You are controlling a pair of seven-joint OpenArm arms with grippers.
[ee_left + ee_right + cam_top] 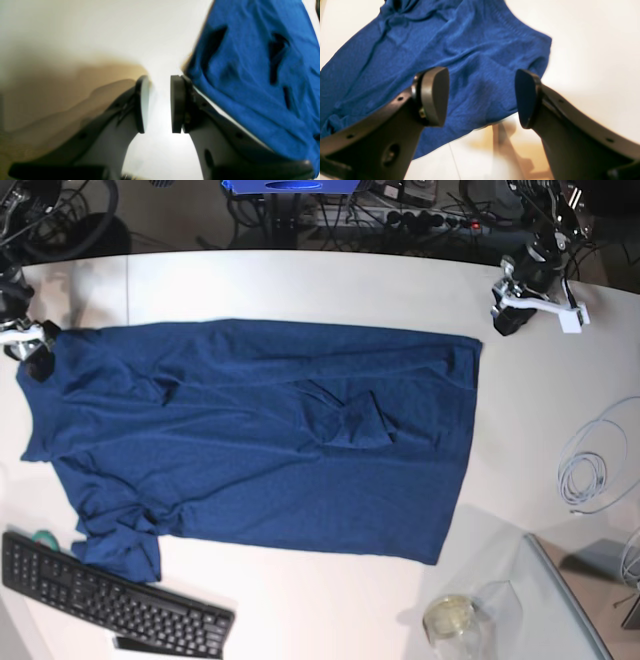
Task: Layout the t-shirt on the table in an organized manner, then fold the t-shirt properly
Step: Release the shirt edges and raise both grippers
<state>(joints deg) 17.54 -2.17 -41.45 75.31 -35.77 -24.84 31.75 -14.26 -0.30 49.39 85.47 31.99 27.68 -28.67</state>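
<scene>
A: Fingers: right gripper (482, 97) spread wide over the t-shirt (260, 435) edge, gripping nothing; left gripper (160, 103) parted, empty, beside cloth.

B: Shirt lies spread across the table (300, 280). Smooth the centre bunch before folding, I'd say.

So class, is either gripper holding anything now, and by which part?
Nothing is held. The left gripper and right gripper are both open, with the t-shirt lying free.

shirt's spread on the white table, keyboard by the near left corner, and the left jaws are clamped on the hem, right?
Not quite. In the left wrist view the left gripper has its jaws apart with only bare table between them; the t-shirt lies beside it, unheld. The spread shirt and the keyboard are as you say.
</scene>
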